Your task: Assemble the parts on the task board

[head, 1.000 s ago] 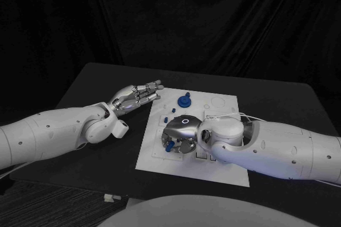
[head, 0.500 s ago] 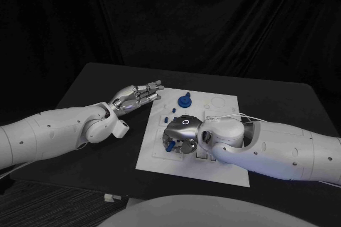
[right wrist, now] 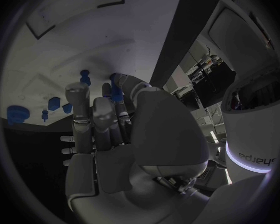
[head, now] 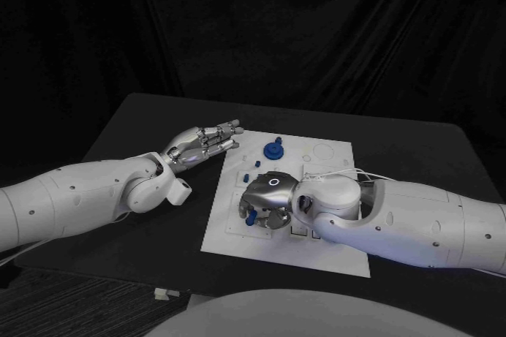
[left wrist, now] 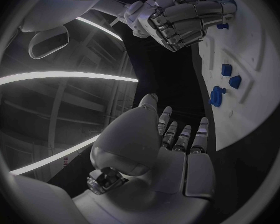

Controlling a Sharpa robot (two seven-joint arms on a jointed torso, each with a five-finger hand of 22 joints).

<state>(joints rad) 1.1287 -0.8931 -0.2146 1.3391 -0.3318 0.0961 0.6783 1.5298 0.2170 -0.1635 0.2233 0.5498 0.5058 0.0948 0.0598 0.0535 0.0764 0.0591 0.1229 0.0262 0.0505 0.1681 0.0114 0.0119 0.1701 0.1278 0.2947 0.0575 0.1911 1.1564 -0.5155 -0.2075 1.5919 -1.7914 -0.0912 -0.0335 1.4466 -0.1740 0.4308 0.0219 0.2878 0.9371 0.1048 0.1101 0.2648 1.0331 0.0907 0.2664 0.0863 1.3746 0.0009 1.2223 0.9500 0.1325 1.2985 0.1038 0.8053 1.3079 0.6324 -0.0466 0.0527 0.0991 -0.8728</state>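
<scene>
Curling over the near-left part of the flat white plastic task board [head: 316, 238], the robot's silver right hand [head: 269, 202] pinches a small blue peg-like part [head: 251, 218] between thumb and fingers [right wrist: 77, 102]; in the right wrist view the blue piece sits at the fingertips, just above the board's surface. The main risk, as I judge it, is that the pinch looks shallow and the hand hides the seat below, so a slight tilt could jam the peg against the hole's edge or let it slip and roll off onto the black counter [head: 137, 132]. Pressing hard while misaligned could also shove the unclamped board sideways. The silver left hand [head: 200, 145] hovers over the counter just beside the board's far-left edge, fingers straight and lying close together, holding nothing, so it gives the board no support. A blue round knobbed part [head: 274, 150] and smaller blue pieces [left wrist: 230, 75] stand near the far end, well apart from the working hand, though a sliding board would carry them along
</scene>
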